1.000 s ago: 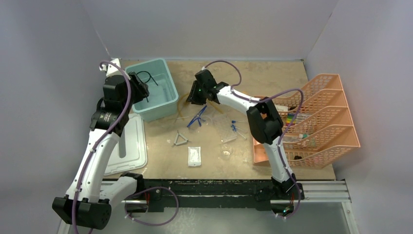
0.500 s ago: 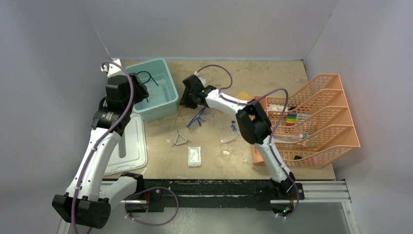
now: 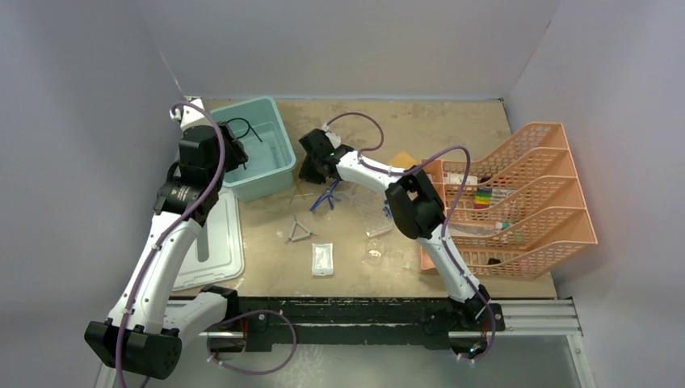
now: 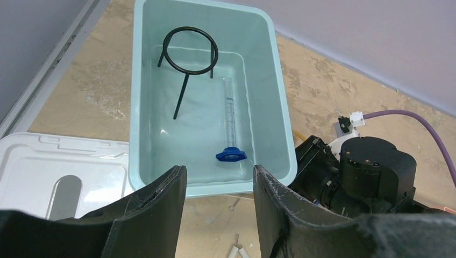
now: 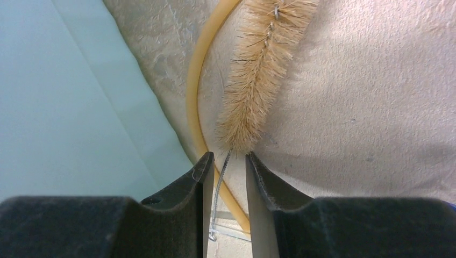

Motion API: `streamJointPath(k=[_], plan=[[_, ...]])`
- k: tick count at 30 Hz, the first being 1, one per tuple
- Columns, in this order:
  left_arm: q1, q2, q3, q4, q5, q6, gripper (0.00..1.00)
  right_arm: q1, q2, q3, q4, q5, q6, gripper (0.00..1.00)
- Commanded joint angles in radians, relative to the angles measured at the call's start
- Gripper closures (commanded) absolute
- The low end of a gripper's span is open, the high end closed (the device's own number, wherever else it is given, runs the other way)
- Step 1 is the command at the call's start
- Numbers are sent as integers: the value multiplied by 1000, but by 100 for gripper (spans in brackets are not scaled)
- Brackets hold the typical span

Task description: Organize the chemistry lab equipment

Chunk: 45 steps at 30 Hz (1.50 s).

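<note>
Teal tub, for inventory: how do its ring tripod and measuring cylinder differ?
The ring tripod is black wire; the measuring cylinder is clear with a blue base. The tripod is a hoop on legs; the cylinder, a straight tube lying flat. Both are in the teal tub.

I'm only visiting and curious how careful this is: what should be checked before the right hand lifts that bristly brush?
1. The brush has its wire stem inside the right hand: ok.
2. The right hand closed on the stem: not ok, gaps on both sides.
3. The amber tubing out of the grasp: cannot tell; it curves right beside the stem.
4. Room in the teal tub: ok; the ring tripod and measuring cylinder leave bare floor.
5. The left hand empty: ok, open above the tub.
</note>
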Motion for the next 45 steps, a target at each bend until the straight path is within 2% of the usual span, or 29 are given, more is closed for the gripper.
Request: streamJointPath(k=[1,5,10,16,24,29,33,40,45], plan=[[-9,-8,23,15,-18,20,52,-2,21,17,-8,16,41,70],[-10,-8,29,11,-21,22,52,-4,25,18,-16,-4,72,77],[-12,-18,26,17,-4,10,52,-16,-33,-30,66,0,75,100],[-13,1,29,39,44,-15,52,-54,-185,-161,244,-14,38,100],[-14,42,26,102,243,-81,46,-129,-419,-341,458,-101,-10,100],[-13,87,24,145,377,-126,40,-150,-507,-387,486,-125,-42,100],[-13,127,30,180,477,-161,40,-151,-567,-399,492,-129,-99,100],[-13,159,17,278,568,-222,39,-153,-647,-395,478,-191,-179,100],[-19,171,-20,404,701,-287,39,-152,-699,-418,478,-231,-195,100]])
